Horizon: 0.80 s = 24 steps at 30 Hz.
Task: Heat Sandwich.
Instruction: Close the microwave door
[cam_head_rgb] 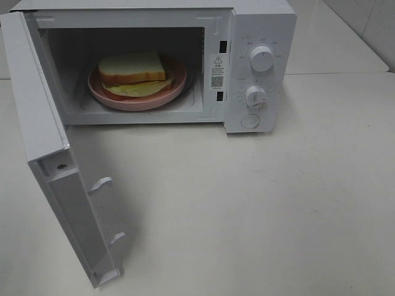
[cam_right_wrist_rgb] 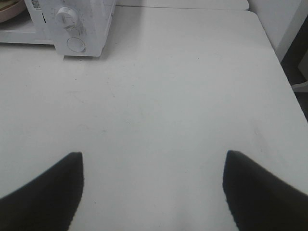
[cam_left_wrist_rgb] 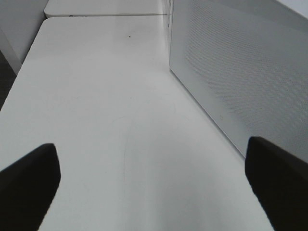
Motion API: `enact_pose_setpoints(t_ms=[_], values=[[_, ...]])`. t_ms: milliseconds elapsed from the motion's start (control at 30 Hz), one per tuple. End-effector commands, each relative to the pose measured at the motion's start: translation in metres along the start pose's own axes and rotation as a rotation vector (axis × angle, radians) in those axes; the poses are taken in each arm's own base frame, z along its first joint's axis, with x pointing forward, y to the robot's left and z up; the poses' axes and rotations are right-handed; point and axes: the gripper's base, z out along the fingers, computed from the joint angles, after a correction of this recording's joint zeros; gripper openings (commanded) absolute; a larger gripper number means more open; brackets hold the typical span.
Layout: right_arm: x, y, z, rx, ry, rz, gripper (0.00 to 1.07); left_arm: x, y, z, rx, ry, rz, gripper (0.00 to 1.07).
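Pink plate w/ sandwich sitting in microwave ready for heating, door needing shutting; left gripper, right gripper gaping wide, empty.

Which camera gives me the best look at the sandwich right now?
Exterior high: the sandwich sits in full view on its pink plate inside the open microwave. Right wrist catches only a sliver of plate, no sandwich; left wrist shows neither.
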Motion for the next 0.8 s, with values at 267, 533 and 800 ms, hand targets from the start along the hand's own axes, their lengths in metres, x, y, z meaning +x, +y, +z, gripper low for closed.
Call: enact_pose_setpoints(t_ms=[267,533,800], values=[[0.002,0.0,-0.002,0.009,-0.029,0.002,0.76,-0.02,0.002,0.02,-0.007,-0.031,-0.015,0.95],[0.002,0.0,-0.002,0.009,-0.029,0.002,0.76,-0.027,0.004,0.047,-0.013,-0.046,-0.022,0.61],[0.002,0.0,-0.002,0.009,-0.029,0.002,0.76,-0.031,0.006,0.08,-0.022,-0.04,-0.026,0.17]])
